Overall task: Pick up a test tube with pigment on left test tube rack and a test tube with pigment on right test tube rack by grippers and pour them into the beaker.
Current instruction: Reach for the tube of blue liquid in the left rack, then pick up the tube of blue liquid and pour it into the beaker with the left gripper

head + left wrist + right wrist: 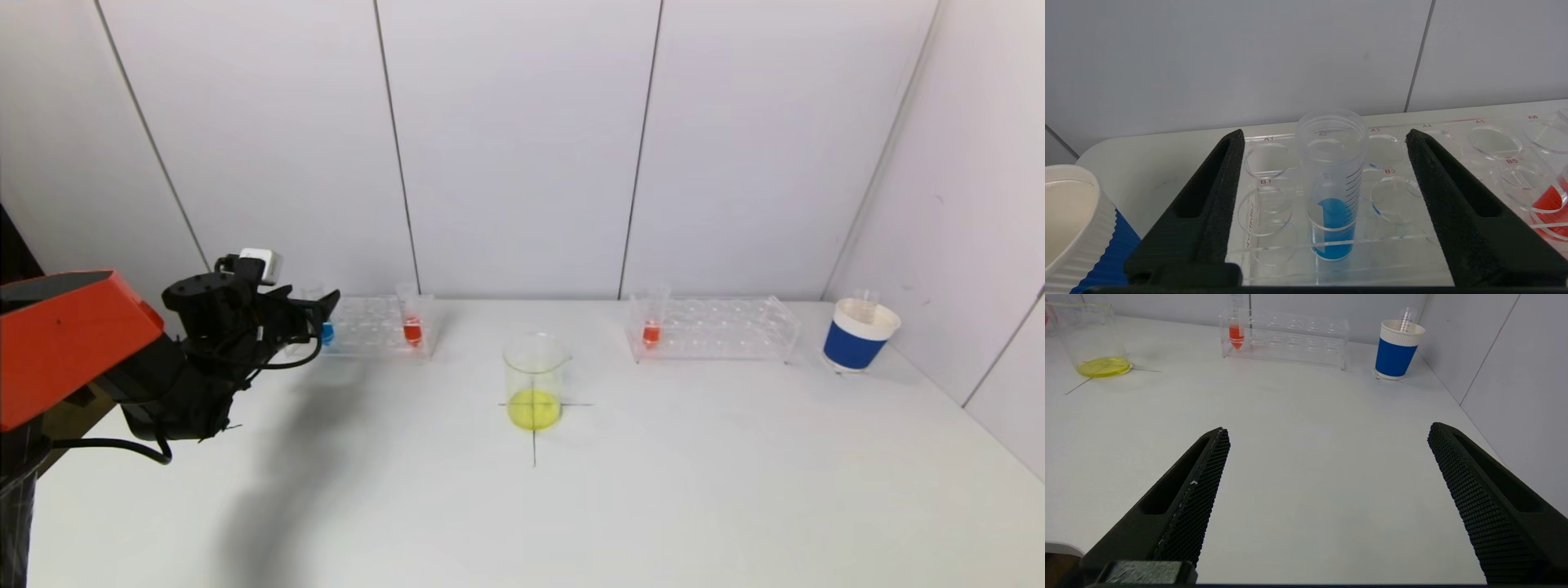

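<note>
Left end effector [1325, 141]: spread wide, straddling blue tube [1332, 212] (upright in left rack [1274, 253]) | right end effector [1327, 435]: released, above table [1298, 428] | beaker [535, 381]: centre.

The left test tube rack [1392, 228] carries red cell labels printed on its clear top plate: A1, A2, A3, A4, A5 and A6 along the far row, and B1, B3 and B5 in the row nearer the camera, with a label seen through the blue tube [1333, 196] that looks like B2. That tube has dark graduation lines down its side, but no numbers on them can be read. No other lettering is legible.
</note>
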